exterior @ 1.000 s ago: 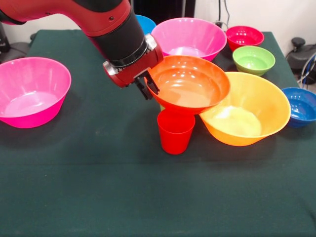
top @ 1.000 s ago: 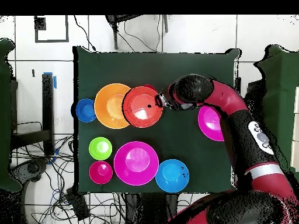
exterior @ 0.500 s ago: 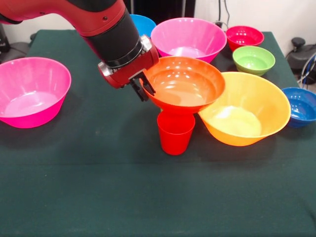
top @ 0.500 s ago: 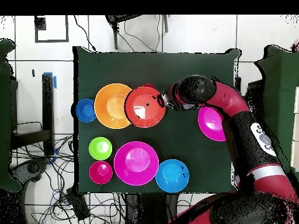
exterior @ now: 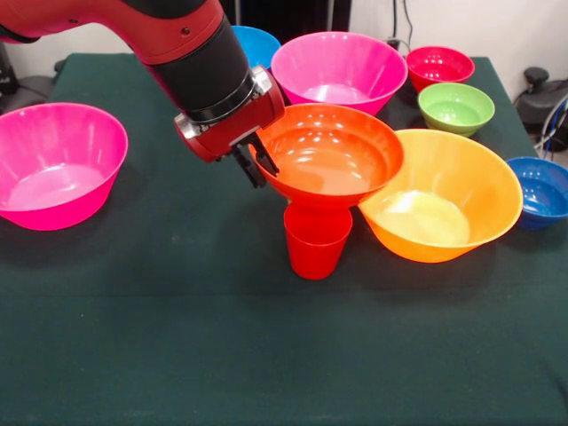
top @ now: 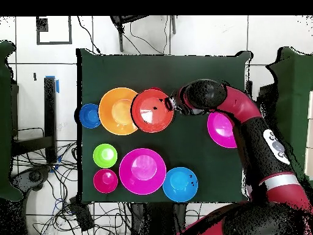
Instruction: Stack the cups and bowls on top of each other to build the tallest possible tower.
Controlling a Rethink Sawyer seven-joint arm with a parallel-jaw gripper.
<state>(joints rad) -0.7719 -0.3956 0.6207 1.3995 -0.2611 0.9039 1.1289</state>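
My gripper (exterior: 256,164) is shut on the left rim of the medium red-orange bowl (exterior: 328,155) and holds it just above the upright red cup (exterior: 316,241). The bowl's bottom hides the cup's mouth, and I cannot tell whether they touch. In the overhead view the gripper (top: 170,108) sits at the right rim of this bowl (top: 153,111), which overlaps the big orange bowl (top: 116,111). The big orange bowl (exterior: 444,200) stands right of the cup. The lime green cup is hidden.
One big pink bowl (exterior: 55,164) stands at the left and another (exterior: 339,69) at the back, with the light blue bowl (exterior: 253,42) behind the arm. The small magenta-red bowl (exterior: 439,67), green bowl (exterior: 455,106) and dark blue bowl (exterior: 541,189) stand at the right.
The gripper has carried the red-orange bowl a little left in the front view. The bowl now sits more squarely over the red cup.
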